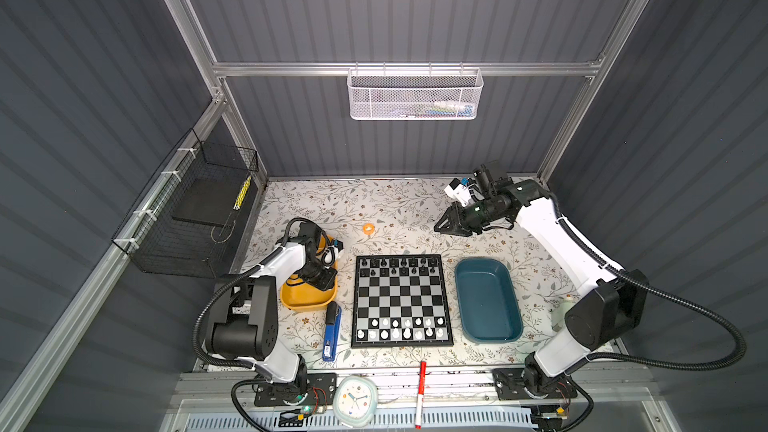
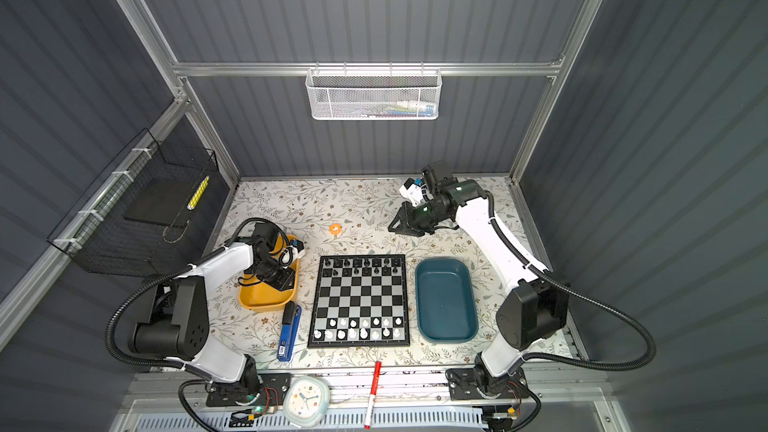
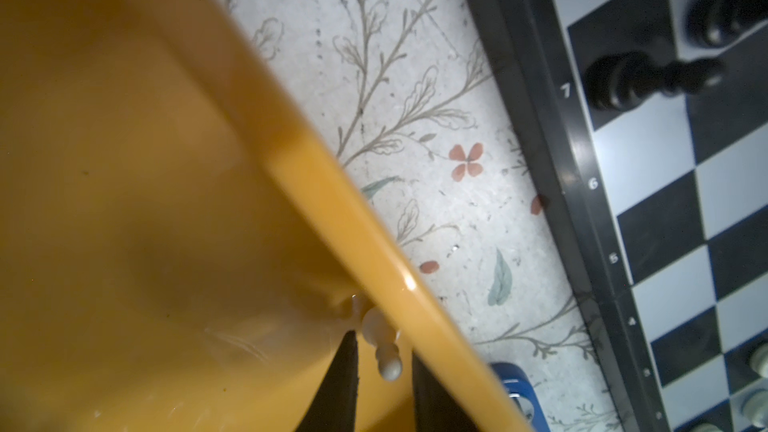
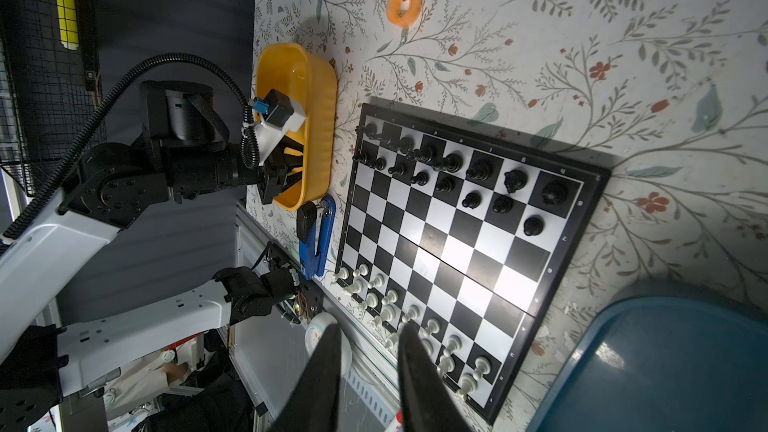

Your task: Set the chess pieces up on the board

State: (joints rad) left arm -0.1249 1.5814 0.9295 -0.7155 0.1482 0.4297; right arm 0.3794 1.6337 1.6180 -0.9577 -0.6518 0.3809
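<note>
The board [image 1: 401, 297] [image 2: 359, 299] lies mid-table in both top views. Black chess pieces [image 1: 399, 266] fill its two far rows and white chess pieces [image 1: 401, 328] its two near rows, except for the leftmost square of the second row. My left gripper [image 3: 384, 347] reaches down into the yellow tray [image 1: 307, 307]. Its fingers straddle a white pawn [image 3: 380, 334] lying by the tray wall, with a thin gap on each side. My right gripper [image 1: 440, 227] hovers beyond the board's far right corner. In the right wrist view its fingers [image 4: 328, 351] stand apart with nothing between them.
A teal tray [image 1: 461, 284] sits right of the board. A blue stapler [image 1: 331, 332] lies between the yellow tray and the board. An orange tape roll [image 1: 368, 228] is behind the board. A red marker [image 1: 420, 392] and a clock [image 1: 353, 401] lie on the front rail.
</note>
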